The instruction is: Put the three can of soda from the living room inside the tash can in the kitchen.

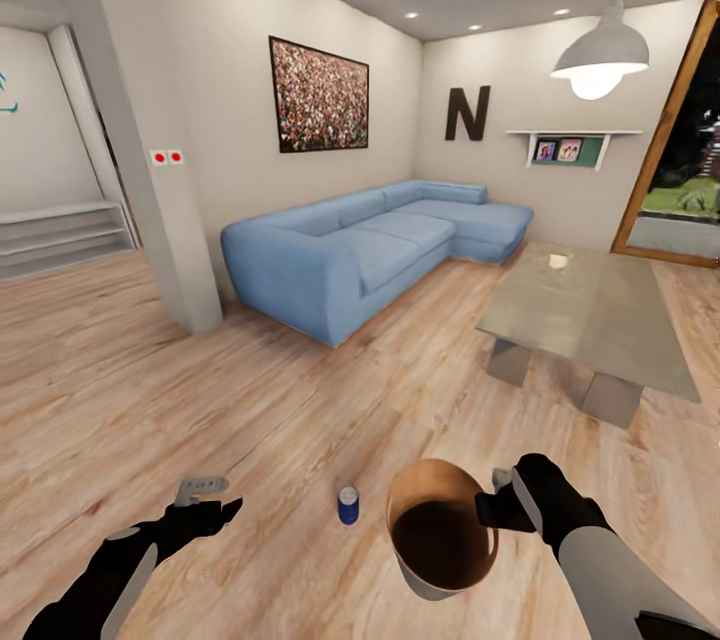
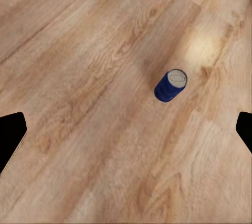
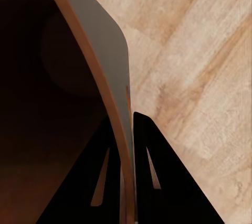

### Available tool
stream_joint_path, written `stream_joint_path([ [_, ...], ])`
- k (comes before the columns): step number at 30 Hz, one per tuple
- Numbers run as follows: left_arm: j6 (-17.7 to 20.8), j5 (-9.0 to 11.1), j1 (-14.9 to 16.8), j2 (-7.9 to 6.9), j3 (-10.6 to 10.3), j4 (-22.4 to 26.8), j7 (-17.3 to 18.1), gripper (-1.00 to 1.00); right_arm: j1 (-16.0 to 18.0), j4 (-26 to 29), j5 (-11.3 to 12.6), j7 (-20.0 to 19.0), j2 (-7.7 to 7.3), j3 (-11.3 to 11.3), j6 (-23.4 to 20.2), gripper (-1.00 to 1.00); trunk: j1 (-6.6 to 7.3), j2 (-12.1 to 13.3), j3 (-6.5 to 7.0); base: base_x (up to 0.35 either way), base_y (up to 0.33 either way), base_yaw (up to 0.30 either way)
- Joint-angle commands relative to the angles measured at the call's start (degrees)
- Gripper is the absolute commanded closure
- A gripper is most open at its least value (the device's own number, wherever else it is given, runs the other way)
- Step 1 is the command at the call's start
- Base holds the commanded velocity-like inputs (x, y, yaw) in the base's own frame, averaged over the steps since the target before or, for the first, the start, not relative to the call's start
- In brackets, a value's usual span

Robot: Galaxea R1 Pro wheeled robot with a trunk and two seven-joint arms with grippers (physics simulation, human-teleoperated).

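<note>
Right tool [image 1: 497, 497] clamps tash can [image 1: 440, 530] rim; left tool [image 1: 205, 492] spread above floor

Head view high, facing forward-down across living room; left wrist view faces down, well above wood floor [image 2: 79, 77]; right wrist view close against tash can [image 3: 100, 66] rim; all share floor.

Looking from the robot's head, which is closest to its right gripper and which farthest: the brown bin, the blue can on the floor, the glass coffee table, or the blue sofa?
1. The bin: the right gripper clamps its rim.
2. The blue can: upright on the floor, just beyond the bin toward the left arm.
3. The coffee table: ahead on the right.
4. The sofa: farther back, along the wall.
</note>
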State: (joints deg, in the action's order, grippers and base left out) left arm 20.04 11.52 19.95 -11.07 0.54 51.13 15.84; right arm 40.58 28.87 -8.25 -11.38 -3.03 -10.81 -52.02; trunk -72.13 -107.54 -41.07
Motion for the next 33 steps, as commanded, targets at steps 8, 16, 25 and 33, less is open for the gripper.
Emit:
stream_joint_path([
  [8,0.0,0.0,0.0,0.0,-0.2,-0.1,0.0,-1.0,0.0,-0.1,1.6,-0.4,0.04,-0.2,-0.1,1.0,0.0,0.0,0.25,0.262,0.193,-0.088],
  [16,0.0,0.0,0.0,0.0,-0.6,-0.1,-0.1,-1.0,0.0,-0.1,1.6,-0.4,-0.05,-0.3,0.0,1.0,0.0,0.0,0.72,0.249,0.036,-0.172],
  [25,0.0,-0.1,0.0,0.0,-0.8,-0.1,-0.2,-1.0,0.0,-0.1,1.6,-0.3,0.01,-0.3,0.0,1.0,0.0,0.0,1.33,0.148,-0.057,-0.189],
  [33,0.0,-0.2,0.0,0.0,-0.9,-0.1,-0.1,-1.0,-0.1,-0.1,1.6,-0.3,0.01,-0.3,0.0,1.0,0.0,0.0,1.88,0.061,-0.251,-0.187],
])
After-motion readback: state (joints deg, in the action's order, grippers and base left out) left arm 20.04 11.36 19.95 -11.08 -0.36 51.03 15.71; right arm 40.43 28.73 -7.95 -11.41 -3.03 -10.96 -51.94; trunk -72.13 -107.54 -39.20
